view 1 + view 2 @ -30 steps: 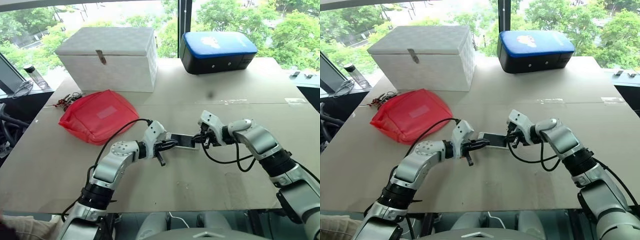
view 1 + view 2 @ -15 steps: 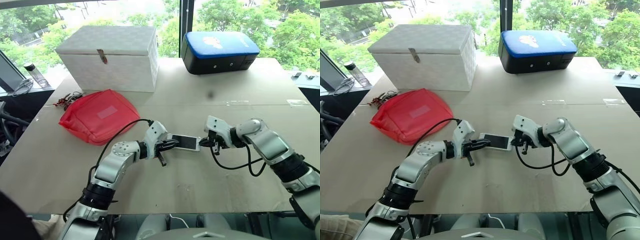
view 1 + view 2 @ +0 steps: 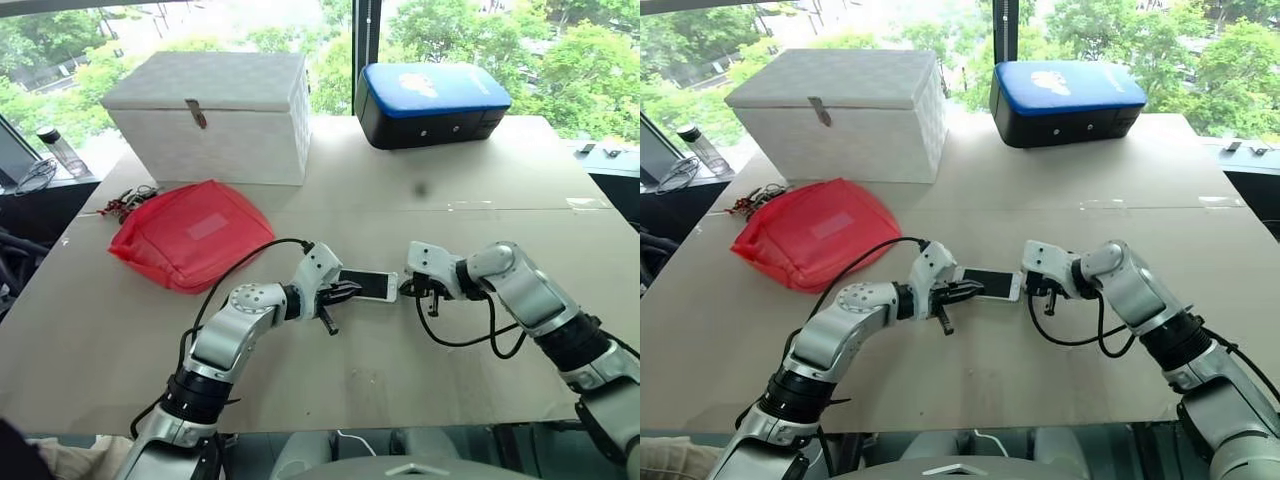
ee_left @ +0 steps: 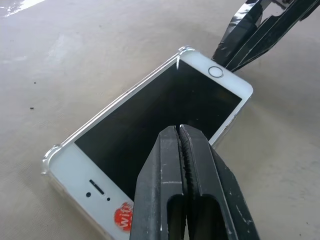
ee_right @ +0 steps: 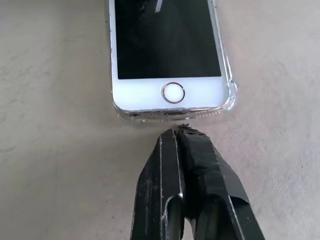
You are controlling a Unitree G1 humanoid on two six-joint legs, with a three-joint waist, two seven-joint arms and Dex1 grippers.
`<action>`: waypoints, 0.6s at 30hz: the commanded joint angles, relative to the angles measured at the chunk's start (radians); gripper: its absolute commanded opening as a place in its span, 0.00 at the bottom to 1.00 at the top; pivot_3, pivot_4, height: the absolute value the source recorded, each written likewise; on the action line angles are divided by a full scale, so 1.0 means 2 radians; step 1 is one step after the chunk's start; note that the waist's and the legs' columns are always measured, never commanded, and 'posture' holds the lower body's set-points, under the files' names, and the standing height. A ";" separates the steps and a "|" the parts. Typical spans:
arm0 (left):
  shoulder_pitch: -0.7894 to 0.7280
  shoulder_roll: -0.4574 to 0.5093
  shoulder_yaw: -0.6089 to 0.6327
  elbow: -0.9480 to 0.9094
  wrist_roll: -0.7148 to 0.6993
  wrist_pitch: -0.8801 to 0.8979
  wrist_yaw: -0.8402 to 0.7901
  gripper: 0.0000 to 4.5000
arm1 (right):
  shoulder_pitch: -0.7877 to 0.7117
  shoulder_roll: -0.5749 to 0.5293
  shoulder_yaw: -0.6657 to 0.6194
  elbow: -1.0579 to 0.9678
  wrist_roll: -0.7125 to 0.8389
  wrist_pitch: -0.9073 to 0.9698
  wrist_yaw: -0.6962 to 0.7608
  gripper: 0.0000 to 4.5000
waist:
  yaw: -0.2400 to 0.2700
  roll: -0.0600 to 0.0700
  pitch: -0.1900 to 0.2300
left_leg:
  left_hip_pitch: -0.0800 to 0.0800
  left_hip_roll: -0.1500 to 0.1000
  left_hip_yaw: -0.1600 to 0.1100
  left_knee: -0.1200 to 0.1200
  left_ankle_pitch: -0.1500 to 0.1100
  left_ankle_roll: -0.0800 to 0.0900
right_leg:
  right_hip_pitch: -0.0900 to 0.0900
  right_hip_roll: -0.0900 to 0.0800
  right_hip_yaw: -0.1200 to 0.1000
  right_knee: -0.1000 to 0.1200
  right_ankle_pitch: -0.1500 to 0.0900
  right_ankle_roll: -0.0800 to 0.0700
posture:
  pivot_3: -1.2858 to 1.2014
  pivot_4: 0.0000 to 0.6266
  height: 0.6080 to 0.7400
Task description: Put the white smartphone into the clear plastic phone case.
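Phone (image 4: 165, 112) is lying flat on the table (image 3: 400, 380), seemingly seated in the clear case (image 5: 227, 97). Left gripper (image 4: 181, 132), fingers together, is resting over its screen; right gripper (image 5: 180, 131), also pinched together, is sitting at the home-button end.

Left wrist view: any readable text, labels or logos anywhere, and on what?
"wit": white letters on a red round sticker on the white smartphone, cut off by the left gripper.
Blue case at the table's far edge: white graphic on the lid, too small to read.
No other text is readable.
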 commanded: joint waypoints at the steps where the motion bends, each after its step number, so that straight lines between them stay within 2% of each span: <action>1: -0.007 0.002 0.012 -0.027 -0.009 0.009 0.005 0.02 | 0.081 0.001 -0.045 -0.028 0.074 0.056 0.015 0.00 | 0.004 0.000 0.005 | 0.000 0.000 0.000 0.000 0.000 0.000 | 0.000 0.000 0.000 0.000 0.000 0.000 | 0.52 0.24 1.00; 2: -0.008 0.002 0.012 -0.027 -0.010 0.010 0.006 0.02 | 0.087 0.001 -0.073 -0.052 0.098 0.071 0.017 0.00 | 0.006 0.000 0.008 | -0.001 0.000 -0.001 0.000 0.000 0.000 | 0.000 0.000 0.000 0.000 0.000 0.000 | 0.52 0.24 1.00; 3: -0.007 0.002 0.013 -0.021 -0.009 0.006 0.005 0.02 | 0.093 0.001 -0.107 -0.081 0.127 0.091 0.017 0.00 | 0.009 0.004 0.013 | -0.002 0.000 -0.001 0.000 0.000 0.000 | -0.001 0.000 -0.001 0.000 0.000 0.000 | 0.52 0.24 1.00; 4: -0.005 0.003 0.013 -0.015 -0.008 0.000 0.004 0.02 | 0.097 0.001 -0.137 -0.106 0.154 0.106 0.015 0.00 | 0.011 0.005 0.015 | -0.006 -0.001 -0.002 0.001 0.001 -0.002 | -0.004 -0.001 -0.001 0.000 0.000 0.000 | 0.52 0.24 1.00; 7: 0.001 0.003 0.014 -0.002 -0.006 -0.015 0.000 0.02 | 0.100 -0.001 -0.181 -0.151 0.204 0.139 0.006 0.00 | 0.009 0.008 0.020 | -0.011 -0.001 -0.002 0.001 0.002 -0.003 | -0.010 0.000 -0.001 0.000 0.000 0.000 | 0.52 0.24 1.00; 9: 0.004 0.003 0.014 0.006 -0.004 -0.025 -0.003 0.02 | 0.100 -0.004 -0.184 -0.166 0.221 0.150 -0.001 0.00 | 0.004 0.008 0.021 | -0.017 -0.001 0.000 0.003 0.002 -0.003 | -0.016 0.000 -0.001 0.002 0.000 0.000 | 0.52 0.24 1.00; 11: 0.006 0.004 0.011 0.016 -0.002 -0.036 -0.008 0.02 | 0.097 0.002 -0.178 -0.168 0.226 0.145 -0.013 0.00 | 0.004 0.008 0.022 | -0.020 -0.001 0.000 0.007 0.002 -0.003 | -0.016 0.000 -0.001 0.002 0.000 0.000 | 0.52 0.24 1.00; 16: 0.007 0.004 0.006 0.032 0.003 -0.059 -0.016 0.02 | 0.078 0.033 -0.169 -0.163 0.243 0.140 -0.040 0.00 | 0.005 0.007 0.025 | -0.021 -0.001 -0.001 0.007 0.002 -0.002 | -0.018 -0.001 -0.002 0.003 0.000 0.000 | 0.52 0.24 1.00; 18: 0.011 0.005 0.005 0.030 0.002 -0.063 -0.017 0.02 | 0.068 0.034 -0.147 -0.152 0.227 0.140 -0.053 0.00 | 0.005 0.008 0.026 | -0.021 -0.001 -0.002 0.008 0.002 -0.003 | -0.018 -0.001 -0.002 0.004 0.001 0.000 | 0.52 0.24 1.00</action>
